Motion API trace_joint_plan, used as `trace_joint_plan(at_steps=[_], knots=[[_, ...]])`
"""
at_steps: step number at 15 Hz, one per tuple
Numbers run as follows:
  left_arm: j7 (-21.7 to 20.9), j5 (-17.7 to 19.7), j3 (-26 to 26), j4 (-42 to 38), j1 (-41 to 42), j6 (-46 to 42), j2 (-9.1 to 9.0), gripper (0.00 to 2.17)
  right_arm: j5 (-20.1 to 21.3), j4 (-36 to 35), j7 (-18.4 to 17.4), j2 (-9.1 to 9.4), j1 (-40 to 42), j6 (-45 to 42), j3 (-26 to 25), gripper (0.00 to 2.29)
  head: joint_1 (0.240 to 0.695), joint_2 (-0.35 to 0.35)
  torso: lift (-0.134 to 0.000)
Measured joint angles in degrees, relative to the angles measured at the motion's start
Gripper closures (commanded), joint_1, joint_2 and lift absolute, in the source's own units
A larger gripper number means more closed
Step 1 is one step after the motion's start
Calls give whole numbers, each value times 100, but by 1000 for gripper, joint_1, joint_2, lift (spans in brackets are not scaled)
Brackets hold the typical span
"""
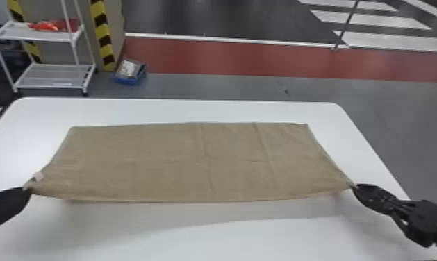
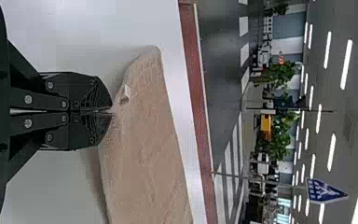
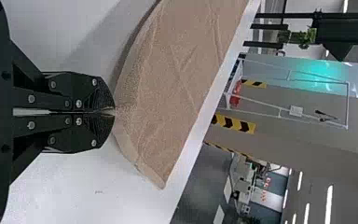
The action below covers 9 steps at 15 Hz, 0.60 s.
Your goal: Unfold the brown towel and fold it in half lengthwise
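The brown towel [image 1: 179, 159] is spread wide over the white table, its far edge lying flat and its near edge held up off the surface, with a shadow beneath. My left gripper [image 1: 27, 189] is shut on the near left corner, beside a small white tag; in the left wrist view the gripper [image 2: 111, 111] pinches the towel [image 2: 144, 149]. At the near right corner, my right gripper [image 1: 355, 187] is shut on the cloth; in the right wrist view the gripper [image 3: 113, 112] pinches the towel [image 3: 177, 70]. Faint creases run across the cloth.
The white table [image 1: 179, 109] extends past the towel on all sides. Behind it on the floor stand a white shelf rack [image 1: 54, 74] with red items and a blue box [image 1: 129, 80], beside a yellow-and-black striped pillar [image 1: 102, 34].
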Motion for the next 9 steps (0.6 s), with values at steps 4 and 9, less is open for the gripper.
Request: trace_joint_plan(at_steps=[4, 9], knots=[[407, -41, 139, -859, -69, 1373, -46, 1352, -163, -705, 204, -4, -97, 934, -352, 1116, 695, -159, -125], [918, -211, -218, -842, -777, 1655, -84, 1352, -139, -810, 174, 155, -961, 1967, -189, 1116, 695, -134, -125]])
